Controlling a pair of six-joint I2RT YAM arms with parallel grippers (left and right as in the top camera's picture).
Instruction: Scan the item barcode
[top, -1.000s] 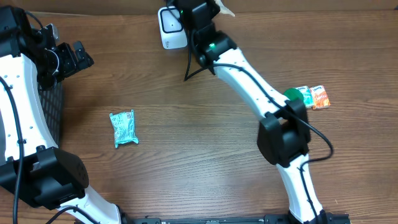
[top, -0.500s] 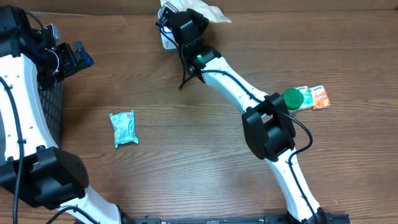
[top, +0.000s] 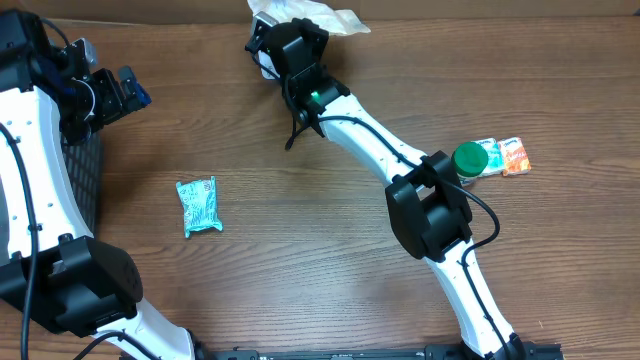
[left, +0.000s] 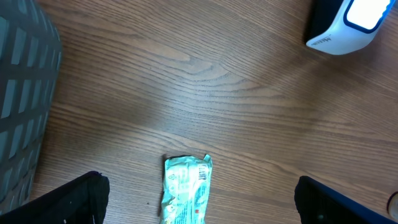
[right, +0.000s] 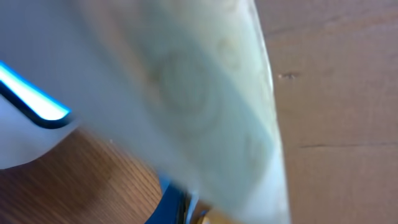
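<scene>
Right gripper (top: 287, 32), 12 o'clock: pressed together, pinching pale packet (top: 326, 18) by scanner (left: 347, 25). Left gripper (top: 132, 88), 10 o'clock: spread wide, empty. Teal packet (top: 199, 206) lies at 8 o'clock.

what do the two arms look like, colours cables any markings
Both share one build. The right arm has smooth white link shells, bulky black joint housings, a thin black cable looping outside, and a small green light near its wrist. The left arm matches, ending in a black left gripper with a blue tint on its fingers. No lettering is readable.
</scene>
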